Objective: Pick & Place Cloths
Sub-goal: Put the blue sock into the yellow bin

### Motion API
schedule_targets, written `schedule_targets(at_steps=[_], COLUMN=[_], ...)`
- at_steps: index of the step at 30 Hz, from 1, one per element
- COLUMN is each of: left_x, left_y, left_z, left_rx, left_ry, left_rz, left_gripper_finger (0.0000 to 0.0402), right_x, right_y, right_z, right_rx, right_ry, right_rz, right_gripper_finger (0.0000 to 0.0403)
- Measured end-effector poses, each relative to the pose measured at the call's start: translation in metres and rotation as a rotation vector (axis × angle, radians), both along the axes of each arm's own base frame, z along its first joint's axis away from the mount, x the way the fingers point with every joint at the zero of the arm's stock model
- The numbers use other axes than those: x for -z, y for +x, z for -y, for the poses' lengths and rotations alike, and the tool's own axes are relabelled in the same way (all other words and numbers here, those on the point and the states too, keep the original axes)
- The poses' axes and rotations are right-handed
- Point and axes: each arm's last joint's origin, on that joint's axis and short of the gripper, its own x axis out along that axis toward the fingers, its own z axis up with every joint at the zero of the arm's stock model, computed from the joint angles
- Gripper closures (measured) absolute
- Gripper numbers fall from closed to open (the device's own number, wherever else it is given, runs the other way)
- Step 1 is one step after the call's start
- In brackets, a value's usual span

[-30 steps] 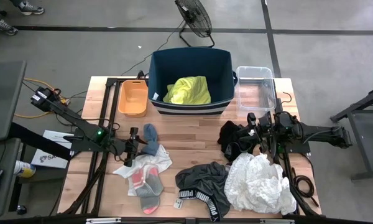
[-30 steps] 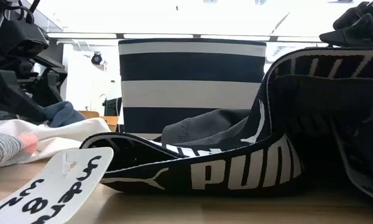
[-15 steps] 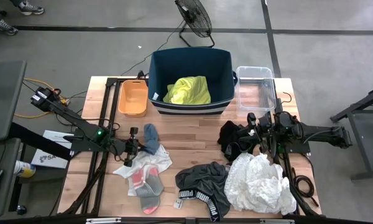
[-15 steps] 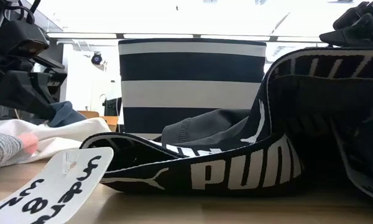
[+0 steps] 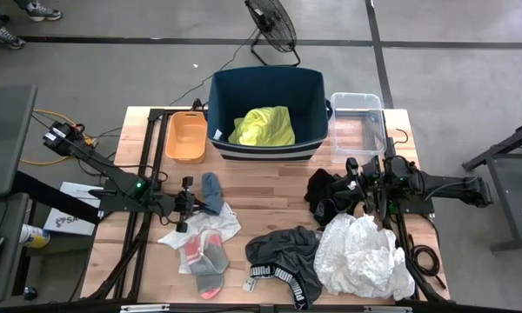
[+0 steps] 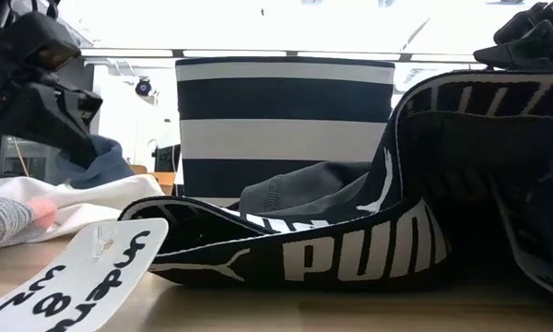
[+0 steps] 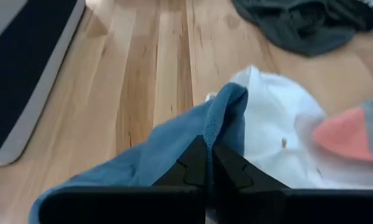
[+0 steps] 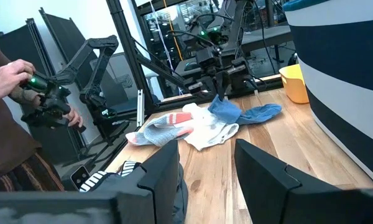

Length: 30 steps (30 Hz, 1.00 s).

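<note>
Two dark fingers (image 7: 196, 168) pinching soft blue cloth (image 7: 174, 143), crumpled white garment (image 5: 363, 256)

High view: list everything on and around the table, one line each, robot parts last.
navy bin: one, navy, far middle of the table
yellow shirt: one, yellow, inside the navy bin
orange tray: one, orange, left of the bin
clear tub: one, transparent, right of the bin
blue cloth: one, blue, left half of the table, pinched at one edge
white cloth: one, white, under the blue cloth and socks
socks: grey-pink, near left
grey shorts: one, dark grey, near middle
white garment: one, white, near right
black cloth: one, black, right of centre
fan: one, black, floor beyond the table
left gripper: shut on the blue cloth
right gripper: at the black cloth
</note>
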Motion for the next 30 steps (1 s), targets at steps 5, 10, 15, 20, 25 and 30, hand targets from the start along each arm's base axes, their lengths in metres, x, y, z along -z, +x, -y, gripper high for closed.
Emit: schedule_targets(at_steps=[5,10,15,20,25,30], left_x=[-0.012,-0.03,-0.052,-0.077,-0.108,-0.143], left_y=[0.004,0.009,0.013,0.014,0.011,0.004], left_z=[0.002,0.004,0.004,0.004,0.002,-0.003], left_rx=[-0.014,-0.029,-0.055,-0.072,-0.091,-0.172], left_ry=[-0.009,0.036,0.081,0.102,0.122,0.092], left_rz=[0.034,0.087,0.104,0.094,0.075,0.086], left_gripper_finger=[0.04,0.0401,0.0401,0.0401,0.0401,0.0402], right_x=[0.0,0.0,0.0,0.0,0.0,0.0], right_y=[0.0,0.0,0.0,0.0,0.0,0.0], right_z=[0.0,0.0,0.0,0.0,0.0,0.0], right_rx=[0.0,0.0,0.0,0.0,0.0,0.0], right_ry=[0.0,0.0,0.0,0.0,0.0,0.0], right_rz=[0.0,0.0,0.0,0.0,0.0,0.0], right_gripper_finger=[0.0254,0.0254,0.0254,0.0254,0.0254,0.0254])
